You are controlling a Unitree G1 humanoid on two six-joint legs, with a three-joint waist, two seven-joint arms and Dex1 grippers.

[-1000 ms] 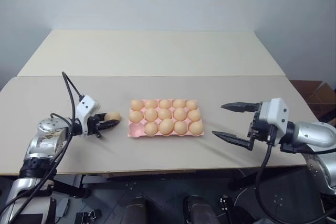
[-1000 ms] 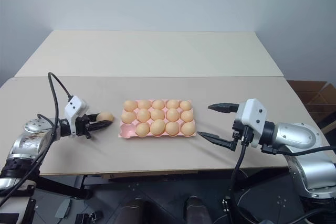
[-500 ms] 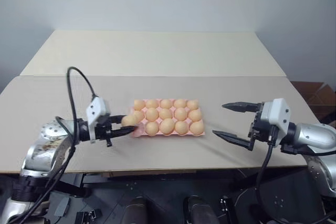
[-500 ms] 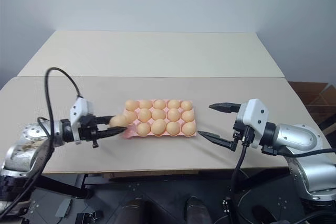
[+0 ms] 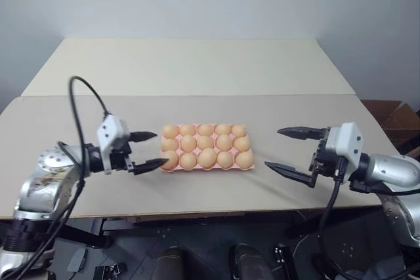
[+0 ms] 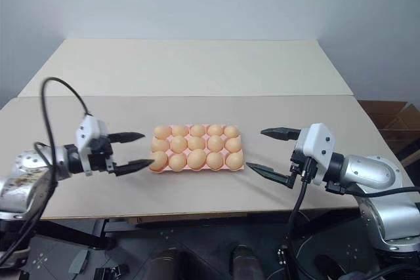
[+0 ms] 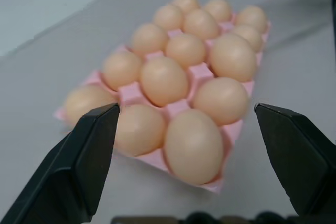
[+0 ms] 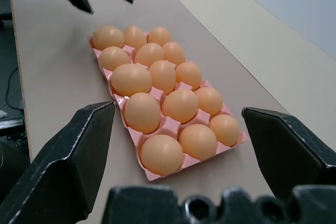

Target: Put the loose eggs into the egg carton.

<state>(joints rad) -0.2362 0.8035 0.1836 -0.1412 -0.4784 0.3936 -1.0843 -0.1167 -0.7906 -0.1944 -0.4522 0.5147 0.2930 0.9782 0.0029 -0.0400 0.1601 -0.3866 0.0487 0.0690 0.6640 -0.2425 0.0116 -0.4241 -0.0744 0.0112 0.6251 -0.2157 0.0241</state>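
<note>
I see the beige worktop (image 5: 210, 70), two slabs butted w/ a seam running across behind the egg carton. On the near slab, roughly centre, sits the pink egg carton (image 5: 167, 165), flat, no lid, long side facing me.

Right hand (image 5: 293, 153) hangs off to the right of the carton, clear of it, above the worktop. Its two black fingers stand wide apart, nothing between them. In the right wrist view the whole carton (image 8: 157, 174) lies between and beyond the fingertips, not touched.

Left hand (image 5: 150, 149) is at the carton's left end, just beside it. Fingers spread wide, empty; the nearer fingertip (image 5: 157, 162) sits right next to the front-left corner egg; can't tell if it touches. Left wrist view has the carton (image 7: 218, 184) close up between the two finger pads, w/ a gap on the right side only.

Eggs (image 5: 206, 142): pale orange-tan, all alike, 3 rows x 5, and every cup I can see has one in it, so 15 seated. Front-left corner egg (image 6: 158, 160) sits in its cup at the end nearest the left hand.
</note>
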